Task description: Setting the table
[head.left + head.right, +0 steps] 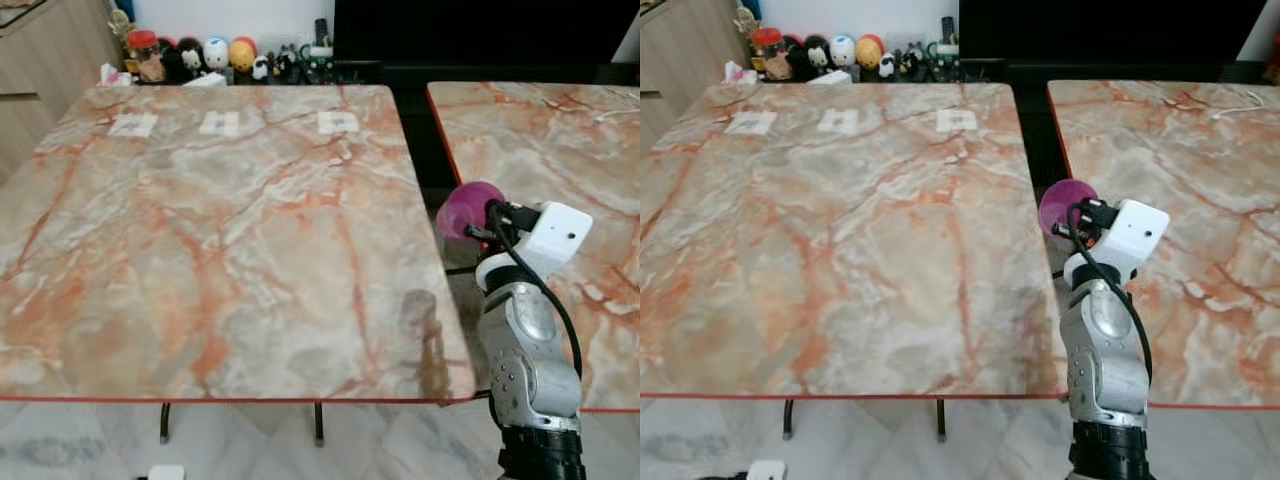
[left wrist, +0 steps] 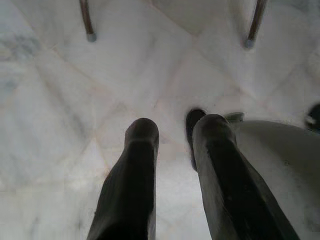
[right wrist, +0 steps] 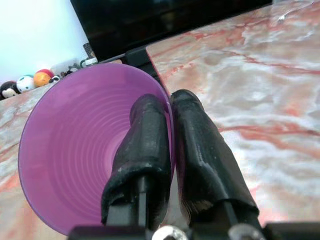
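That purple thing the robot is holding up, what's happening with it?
It is a purple bowl, pinched by its rim in the right gripper, one finger inside and one outside. The robot holds it in the air over the gap between two marble tables, near the right edge of the bigger one. Three white paper labels lie along that table's far side. The bowl has not been set down yet. The left gripper hangs idle, open, above the floor.

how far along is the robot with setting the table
Barely started. No dishes are laid on the near marble table; it carries just three small white tags along its far edge. In hand: the right gripper pinches the rim of a purple bowl, held up between the two tables. Left gripper hangs idle. All placing remains.
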`<state>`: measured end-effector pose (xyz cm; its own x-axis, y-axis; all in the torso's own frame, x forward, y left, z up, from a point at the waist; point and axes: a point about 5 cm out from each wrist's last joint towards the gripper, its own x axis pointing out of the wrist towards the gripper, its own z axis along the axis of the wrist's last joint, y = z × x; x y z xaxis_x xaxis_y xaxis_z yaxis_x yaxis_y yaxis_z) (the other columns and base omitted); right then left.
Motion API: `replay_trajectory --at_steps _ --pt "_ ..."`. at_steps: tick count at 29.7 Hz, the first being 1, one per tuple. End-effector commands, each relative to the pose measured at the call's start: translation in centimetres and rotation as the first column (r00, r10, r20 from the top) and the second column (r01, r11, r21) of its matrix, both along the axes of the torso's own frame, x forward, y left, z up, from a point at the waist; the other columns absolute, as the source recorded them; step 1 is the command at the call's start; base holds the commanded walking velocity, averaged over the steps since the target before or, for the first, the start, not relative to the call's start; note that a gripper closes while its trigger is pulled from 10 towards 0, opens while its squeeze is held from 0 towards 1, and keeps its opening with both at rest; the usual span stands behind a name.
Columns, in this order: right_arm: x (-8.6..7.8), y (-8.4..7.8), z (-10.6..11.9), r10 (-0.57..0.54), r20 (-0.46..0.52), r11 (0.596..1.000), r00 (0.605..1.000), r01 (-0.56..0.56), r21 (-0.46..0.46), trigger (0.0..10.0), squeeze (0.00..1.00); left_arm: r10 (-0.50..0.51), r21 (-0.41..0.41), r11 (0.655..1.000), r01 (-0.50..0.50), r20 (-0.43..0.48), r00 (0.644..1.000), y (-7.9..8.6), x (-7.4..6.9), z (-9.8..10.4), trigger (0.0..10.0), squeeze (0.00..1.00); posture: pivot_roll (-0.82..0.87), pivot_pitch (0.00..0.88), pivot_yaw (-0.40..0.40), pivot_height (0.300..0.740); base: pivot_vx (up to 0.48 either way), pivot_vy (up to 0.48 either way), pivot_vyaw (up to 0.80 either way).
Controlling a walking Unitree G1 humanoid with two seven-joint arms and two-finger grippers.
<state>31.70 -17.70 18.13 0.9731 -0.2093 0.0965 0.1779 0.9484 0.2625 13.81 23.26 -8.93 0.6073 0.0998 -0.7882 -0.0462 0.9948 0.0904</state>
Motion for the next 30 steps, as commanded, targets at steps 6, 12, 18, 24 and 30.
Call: replay_trajectory --at_steps 6,12,18,24,30 --pt "-0.1 -0.4 0.1 -0.022 0.016 1.0 1.0 0.022 -0.011 10.0 0.0 -0.026 -0.004 1.0 0.026 -0.039 0.999 -0.4 -1.0 -0.4 10.0 0.0 -0.08 0.058 0.032 0.74 0.0 -0.454 0.0" --pt "-0.2 -1.0 -0.2 -0.058 0.006 0.998 0.998 0.058 0.012 10.0 0.0 -0.031 -0.003 1.0 0.031 -0.038 0.999 -0.3 -1.0 -0.4 10.0 0.0 -0.08 0.055 0.035 0.74 0.0 -0.451 -0.2" --pt "-0.3 -1.2 -0.1 -0.08 0.015 0.997 0.997 0.08 0.007 10.0 0.0 -0.018 -0.003 1.0 0.018 -0.034 0.999 -0.3 -0.9 -0.4 10.0 0.0 -0.08 0.074 0.034 0.74 0.12 -0.329 -0.6" --pt "-0.1 -1.9 -0.3 -0.106 -0.027 0.994 0.994 0.105 -0.031 10.0 0.0 -0.007 -0.006 1.0 0.007 -0.036 0.999 -0.2 -0.8 -0.4 10.0 0.0 -0.09 0.094 0.033 0.74 0.0 0.0 0.0" --pt "1.1 -1.5 -0.5 -0.044 -0.094 0.998 0.995 0.039 -0.05 10.0 0.0 -0.007 -0.009 1.0 0.007 -0.036 0.999 -0.3 -0.8 -0.4 10.0 0.0 -0.09 0.1 0.035 0.74 0.0 0.0 0.0"
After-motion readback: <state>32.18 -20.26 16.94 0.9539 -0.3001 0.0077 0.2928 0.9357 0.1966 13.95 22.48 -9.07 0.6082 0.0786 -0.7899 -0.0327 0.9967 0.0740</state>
